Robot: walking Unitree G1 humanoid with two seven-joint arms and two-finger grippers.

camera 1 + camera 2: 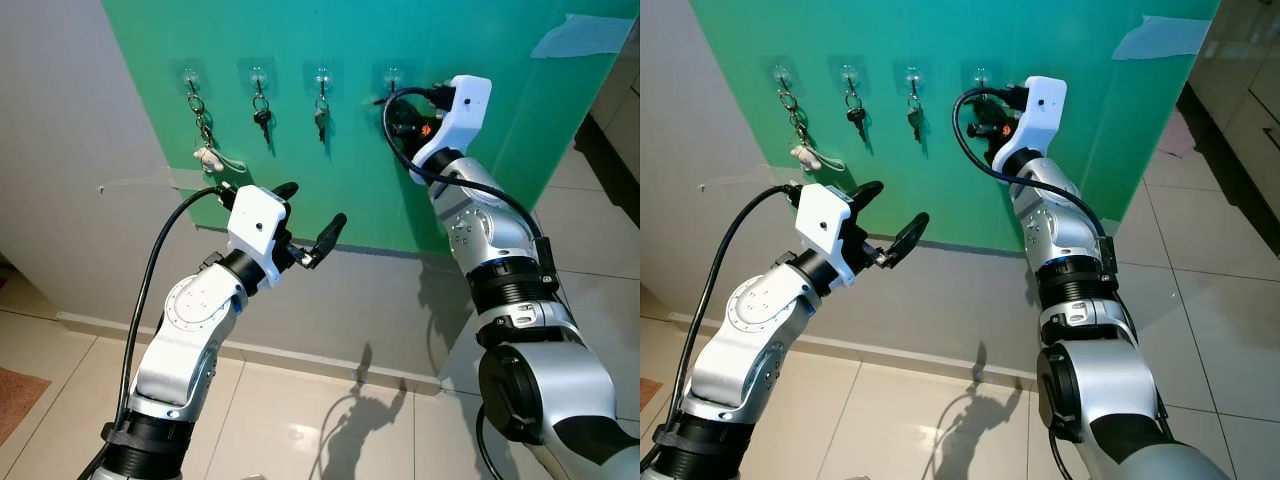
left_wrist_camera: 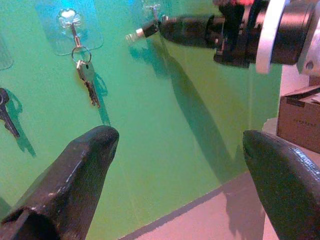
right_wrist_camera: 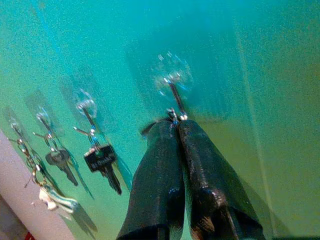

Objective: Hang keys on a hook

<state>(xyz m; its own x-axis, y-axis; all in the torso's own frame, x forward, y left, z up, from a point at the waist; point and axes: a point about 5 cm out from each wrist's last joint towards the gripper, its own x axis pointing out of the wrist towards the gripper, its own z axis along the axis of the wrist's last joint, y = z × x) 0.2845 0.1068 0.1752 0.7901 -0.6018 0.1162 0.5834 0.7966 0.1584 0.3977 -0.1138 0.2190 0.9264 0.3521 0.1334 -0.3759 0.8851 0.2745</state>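
Keys first: in the left eye view three hooks on the green board [image 1: 480, 150] already carry a keyed ring each, and the right pincer [image 1: 398, 112] is up at the fourth hook [image 1: 392, 74], the rightmost, pressed close to the board. Over in the right eye view, the left pincer [image 1: 887, 218] hangs lower and well clear, fingers spread wide, holding nothing. From the left wrist view, the right pincer's black tips reach in beside that hook with a small bright bit of metal at the very end, and the nearest hung key [image 2: 87, 80] dangles just beside. Now the right wrist view, the tight one: fingers [image 3: 160, 170] pressed together on a tiny key ring [image 3: 175, 115] right under the hook's wire; the key itself is hidden. Risk, I'd say: the ring looks barely at the wire's tip, so releasing early could drop it to the floor, and pushing harder could peel the stick-on hook off the board.
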